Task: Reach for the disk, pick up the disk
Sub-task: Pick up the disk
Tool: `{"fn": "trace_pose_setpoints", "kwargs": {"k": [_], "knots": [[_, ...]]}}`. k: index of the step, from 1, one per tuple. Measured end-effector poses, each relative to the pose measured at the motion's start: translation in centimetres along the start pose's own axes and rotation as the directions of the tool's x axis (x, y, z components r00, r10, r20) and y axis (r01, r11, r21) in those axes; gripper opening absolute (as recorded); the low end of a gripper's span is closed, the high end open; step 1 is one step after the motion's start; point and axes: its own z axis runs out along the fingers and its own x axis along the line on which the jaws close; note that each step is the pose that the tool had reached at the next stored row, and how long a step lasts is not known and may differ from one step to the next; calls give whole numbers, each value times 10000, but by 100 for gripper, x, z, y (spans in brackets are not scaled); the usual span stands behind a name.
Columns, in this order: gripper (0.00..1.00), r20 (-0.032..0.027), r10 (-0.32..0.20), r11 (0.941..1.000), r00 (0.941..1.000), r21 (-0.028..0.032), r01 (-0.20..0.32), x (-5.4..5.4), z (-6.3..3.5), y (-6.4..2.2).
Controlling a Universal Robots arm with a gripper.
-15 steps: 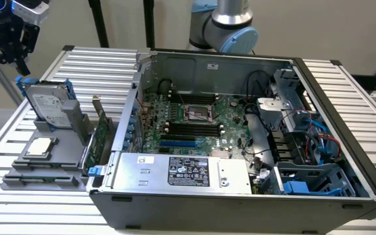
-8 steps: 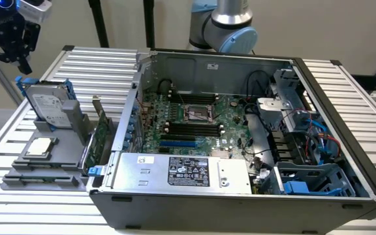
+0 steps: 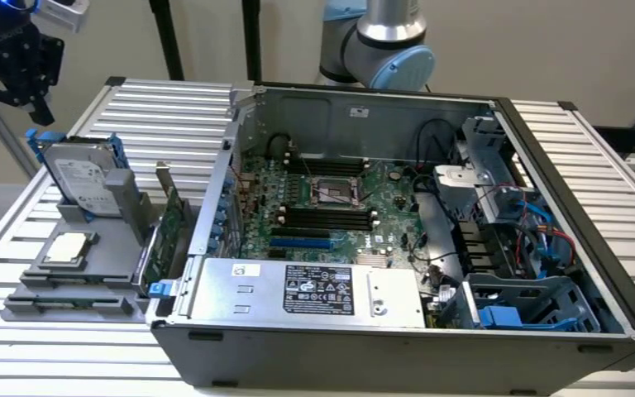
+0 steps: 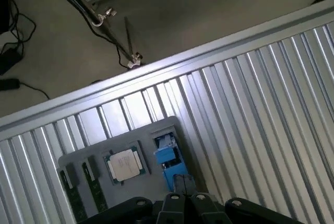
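Disk stands on edge in a slot of the grey holder, which sits on the slatted counter just beside the open case, on the exterior view's left of it. Standing upright likely serves the grasp: the bright blue frame leaves its top edge free, so it can be taken from above without touching the counter. A small square chip lies flat in the same holder, nearer the case's front corner than the disk is.

The gripper hangs in the air above the disk and farther from the case, close to the blue frame. In the wrist view the disk appears edge-on just ahead of the gripper, with the chip beside it, which suggests the approach is lined up along the thin top edge. The gripper is clenched. The disk sits in its slot, so the pick-up is not yet made and the reach looks only partly done.
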Motion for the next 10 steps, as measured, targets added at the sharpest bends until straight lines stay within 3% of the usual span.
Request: {"fn": "trace_pose_setpoints", "kwargs": {"k": [5,10], "knots": [[11,-26,-913,9958,9958,7,913,0,0,0],[11,-52,-1814,9834,9834,11,1814,0,0,0]]}}
